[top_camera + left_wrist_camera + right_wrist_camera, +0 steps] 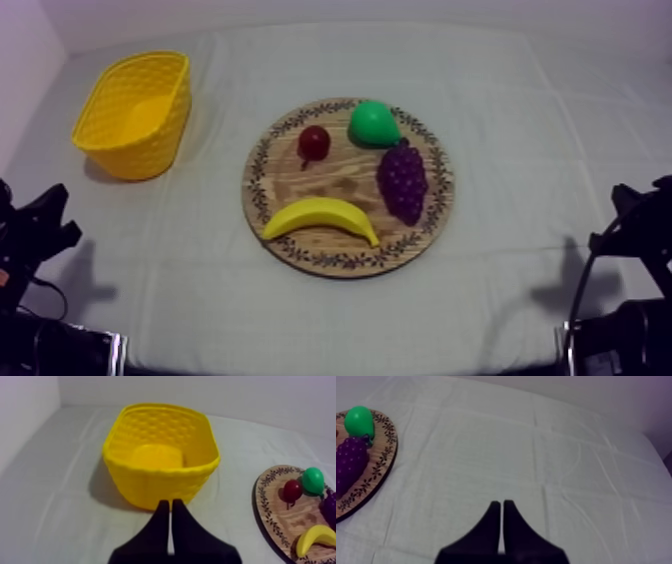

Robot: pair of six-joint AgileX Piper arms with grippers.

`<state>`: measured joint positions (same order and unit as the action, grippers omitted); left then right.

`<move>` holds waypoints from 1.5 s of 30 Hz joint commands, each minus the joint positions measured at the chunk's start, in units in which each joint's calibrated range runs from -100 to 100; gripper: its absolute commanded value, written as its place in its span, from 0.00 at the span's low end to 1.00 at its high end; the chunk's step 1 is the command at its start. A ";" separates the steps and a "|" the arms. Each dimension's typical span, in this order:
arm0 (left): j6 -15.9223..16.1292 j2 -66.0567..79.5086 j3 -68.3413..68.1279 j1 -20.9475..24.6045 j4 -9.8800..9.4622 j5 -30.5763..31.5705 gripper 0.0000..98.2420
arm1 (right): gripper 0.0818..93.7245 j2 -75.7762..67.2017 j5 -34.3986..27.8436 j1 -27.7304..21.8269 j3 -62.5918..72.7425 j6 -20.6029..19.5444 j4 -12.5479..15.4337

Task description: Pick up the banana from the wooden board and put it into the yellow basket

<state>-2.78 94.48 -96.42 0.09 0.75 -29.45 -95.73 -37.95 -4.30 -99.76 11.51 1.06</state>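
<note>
A grey-white cloth [500, 300] covers the whole table, creased in faint squares, and a pale wall [300, 10] rises behind its far edge and at its left side. The round wooden board [255, 185] with the patterned rim lies at the middle of the cloth. The yellow basket [160, 145] stands well apart from it, toward the far left corner, upright, its woven floor in plain sight through the open top.

The left arm [35, 235] and the right arm [630, 225] sit low at their own sides of the table, both clear of the board. The left gripper [170, 508] points at the near wall of the basket, its two black fingers lying together as a narrow wedge with nothing between them. The right gripper [501, 507] is closed on nothing in the same way, over bare cloth to the right of the board.

The board carries four pieces of toy fruit. The banana [320, 217] lies on its near part, ends curving toward the near rim. The bunch of grapes [402, 180] lies along its right side, the green pear [373, 123] sits at the far rim just beside the grapes, and the small red fruit [313, 142] sits left of the pear.
</note>
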 commanded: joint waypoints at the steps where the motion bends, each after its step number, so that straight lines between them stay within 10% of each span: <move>1: 1.08 -2.20 3.07 -0.34 0.10 0.61 0.01 | 0.00 -0.02 -0.03 0.01 -0.02 0.00 -0.01; 8: 4.77 -11.80 15.48 -2.51 -0.09 1.78 0.01 | 0.00 -0.02 -0.03 0.01 -0.02 0.00 -0.01; 25: 8.60 -41.59 57.52 -20.74 -8.54 -11.54 0.01 | 0.00 -0.02 -0.03 0.01 -0.02 0.00 -0.01; 45: 9.87 -59.53 54.61 -39.33 -12.86 -10.89 0.02 | 0.00 -0.02 -0.03 0.01 -0.02 0.00 -0.01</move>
<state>7.52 35.82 -40.74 -37.76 -11.92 -40.23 -95.73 -37.95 -4.30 -99.76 11.51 1.06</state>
